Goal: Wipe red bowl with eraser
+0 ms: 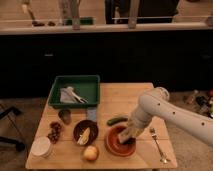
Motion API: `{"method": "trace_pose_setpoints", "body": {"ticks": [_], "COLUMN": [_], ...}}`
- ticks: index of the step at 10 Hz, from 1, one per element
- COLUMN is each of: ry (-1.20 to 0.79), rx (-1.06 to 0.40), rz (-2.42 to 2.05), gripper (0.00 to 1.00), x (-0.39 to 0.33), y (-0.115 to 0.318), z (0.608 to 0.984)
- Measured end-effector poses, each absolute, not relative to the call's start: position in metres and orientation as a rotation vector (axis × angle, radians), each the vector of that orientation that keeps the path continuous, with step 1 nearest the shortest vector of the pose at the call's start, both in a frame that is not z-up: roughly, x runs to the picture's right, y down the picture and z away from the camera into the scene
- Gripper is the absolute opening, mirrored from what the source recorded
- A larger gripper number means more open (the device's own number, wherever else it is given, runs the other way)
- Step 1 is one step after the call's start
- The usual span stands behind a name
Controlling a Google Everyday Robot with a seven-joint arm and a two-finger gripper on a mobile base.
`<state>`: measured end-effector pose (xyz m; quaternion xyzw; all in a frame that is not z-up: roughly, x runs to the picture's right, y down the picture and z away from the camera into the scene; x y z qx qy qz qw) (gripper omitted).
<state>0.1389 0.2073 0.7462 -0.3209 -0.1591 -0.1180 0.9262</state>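
Note:
The red bowl (116, 144) sits on the wooden table (115, 97) near the front right. My gripper (128, 136) reaches down into the bowl from the right, on the white arm (160, 107). A pale beige block, the eraser (129, 133), shows at the gripper's tip against the bowl's inside right wall.
A dark brown bowl (85, 132) with yellowish contents stands left of the red bowl. A green cucumber (116, 120), a grey-blue card (91, 114), a green tray (75, 90), a fork (158, 145), a round fruit (90, 152) and a white cup (41, 147) are on the table.

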Motion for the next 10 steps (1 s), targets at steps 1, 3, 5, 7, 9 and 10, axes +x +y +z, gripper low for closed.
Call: {"method": "trace_pose_setpoints", "body": {"ticks": [1,3,5,7,9,10], "ry": [-0.328,-0.344,-0.378,-0.407,-0.420,-0.415], "rx": [-0.657,-0.655,-0.656,-0.672,-0.703,-0.711], "rz": [-0.253,-0.283,-0.332,-0.368,-0.395,-0.392], "gripper": [0.01,0.01,0.01,0.01,0.01,0.01], "x": [0.135,0.123,0.108,0.098,0.094,0.097], "y": [0.205,0.203,0.206,0.214,0.226,0.228], "z": [0.749,0.748,0.738,0.731,0.727,0.727]}}
